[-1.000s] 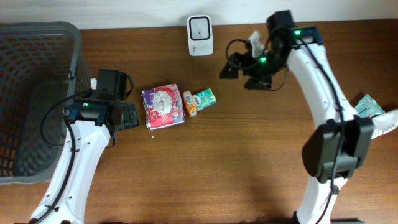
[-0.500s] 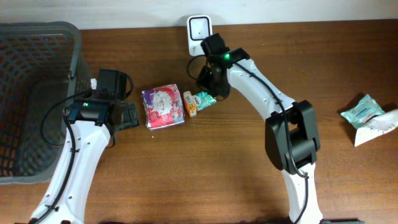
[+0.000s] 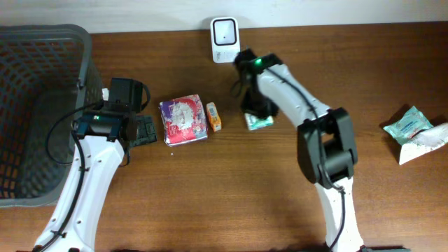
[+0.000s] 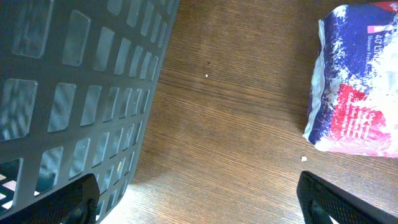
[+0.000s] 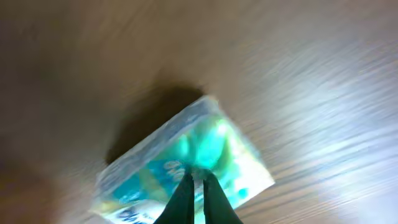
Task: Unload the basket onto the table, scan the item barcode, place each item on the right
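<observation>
1. Green packet (image 3: 260,122) is over the table (image 3: 210,203), near its middle, with open wood toward the near edge.
2. Basket (image 3: 35,105) fills the left edge.
3. Purple pack (image 3: 183,120) lies well left of the packet.
4. Left gripper (image 4: 199,199) is spread wide beside the basket wall.
5. Right gripper (image 5: 198,186) has its fingers pressed together, pinching the packet.
6. Scanner (image 3: 225,30) stands at the far edge.

Basket (image 3: 42,31) blocks the left, scanner (image 3: 225,31) the back; bare table (image 3: 231,182) spans the front.

Brown wooden table (image 3: 210,203), pale wall (image 3: 140,12) behind
</observation>
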Robot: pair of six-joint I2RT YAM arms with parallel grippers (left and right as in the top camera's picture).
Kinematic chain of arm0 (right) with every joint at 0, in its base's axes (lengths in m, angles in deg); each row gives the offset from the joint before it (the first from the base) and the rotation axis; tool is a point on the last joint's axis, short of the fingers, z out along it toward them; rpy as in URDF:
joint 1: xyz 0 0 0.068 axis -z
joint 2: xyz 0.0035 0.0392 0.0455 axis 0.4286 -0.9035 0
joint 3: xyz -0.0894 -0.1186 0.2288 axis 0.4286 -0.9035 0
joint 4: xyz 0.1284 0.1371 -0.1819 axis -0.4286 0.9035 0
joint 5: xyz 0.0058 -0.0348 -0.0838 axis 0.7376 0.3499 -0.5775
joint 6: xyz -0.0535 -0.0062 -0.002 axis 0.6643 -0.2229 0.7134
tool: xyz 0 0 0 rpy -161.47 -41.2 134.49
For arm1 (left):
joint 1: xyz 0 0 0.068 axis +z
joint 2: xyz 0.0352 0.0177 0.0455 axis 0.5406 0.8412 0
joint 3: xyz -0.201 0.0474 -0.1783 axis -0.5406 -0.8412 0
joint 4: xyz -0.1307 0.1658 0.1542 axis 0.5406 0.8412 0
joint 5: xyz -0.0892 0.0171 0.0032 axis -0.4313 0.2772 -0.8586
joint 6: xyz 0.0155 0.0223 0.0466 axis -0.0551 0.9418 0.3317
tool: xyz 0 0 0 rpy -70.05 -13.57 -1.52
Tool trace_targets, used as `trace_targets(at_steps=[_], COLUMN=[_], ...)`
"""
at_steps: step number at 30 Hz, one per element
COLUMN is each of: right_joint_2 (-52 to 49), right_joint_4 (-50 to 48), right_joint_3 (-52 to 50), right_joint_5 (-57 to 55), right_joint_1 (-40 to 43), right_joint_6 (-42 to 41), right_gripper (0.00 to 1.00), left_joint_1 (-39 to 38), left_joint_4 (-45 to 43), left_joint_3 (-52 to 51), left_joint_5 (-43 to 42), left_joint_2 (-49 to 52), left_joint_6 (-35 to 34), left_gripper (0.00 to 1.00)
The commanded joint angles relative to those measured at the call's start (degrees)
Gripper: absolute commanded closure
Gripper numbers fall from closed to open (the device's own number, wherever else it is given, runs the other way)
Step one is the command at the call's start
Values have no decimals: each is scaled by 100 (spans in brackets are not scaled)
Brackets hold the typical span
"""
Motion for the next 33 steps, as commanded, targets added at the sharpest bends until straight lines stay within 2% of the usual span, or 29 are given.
trace_targets(at_steps=[1,2,3,4,6,11,12,15,22,23,24,25,28,29,31,33], right_joint_2=[229,238,238,238,175,79,68,-9,-96,-96,-96,-94,-76,-72,-52,33], right_joint_4=[350,573,566,505,330,-55,-101,-470,-944,-935,-938,-935,-914,-911,-905,-850], right_joint_3=[708,1137,1259,1276,1220,636,525,22,-721,-756,-752,-706,-350,-44,332,723], right_joint_5=[-133,472,977,1349,1344,1045,1012,793,708,710,732,918,1478,1884,2562,3340], right_joint_1=[365,417,417,404,350,295,278,133,-50,-44,-44,-44,-44,-44,-50,-46], right_joint_6=[909,960,960,957,654,-1633,-1853,-2116,-2111,-1961,-1840,-1521,-380,354,1322,1967], right_gripper=[92,69,56,49,69,69,69,63,62,80,92,96,96,96,96,96], left_joint_1=[22,22,22,22,22,22,22,22,22,22,22,22,22,22,22,22], left_joint_4=[-9,-9,-9,-9,-9,-9,-9,-9,-9,-9,-9,-9,-9,-9,-9,-9], left_joint_3=[-2,-2,-2,-2,-2,-2,-2,-2,-2,-2,-2,-2,-2,-2,-2,-2], left_joint_5=[-4,-2,-2,-2,-2,-2,-2,-2,-2,-2,-2,-4,-4,-2,-4,-2], left_joint_2=[-22,-22,-22,-22,-22,-22,-22,-22,-22,-22,-22,-22,-22,-22,-22,-22], left_joint_6=[-59,-59,-59,-59,-59,-59,-59,-59,-59,-59,-59,-59,-59,-59,-59,-59], left_gripper=[1,1,1,1,1,1,1,1,1,1,1,1,1,1,1,1])
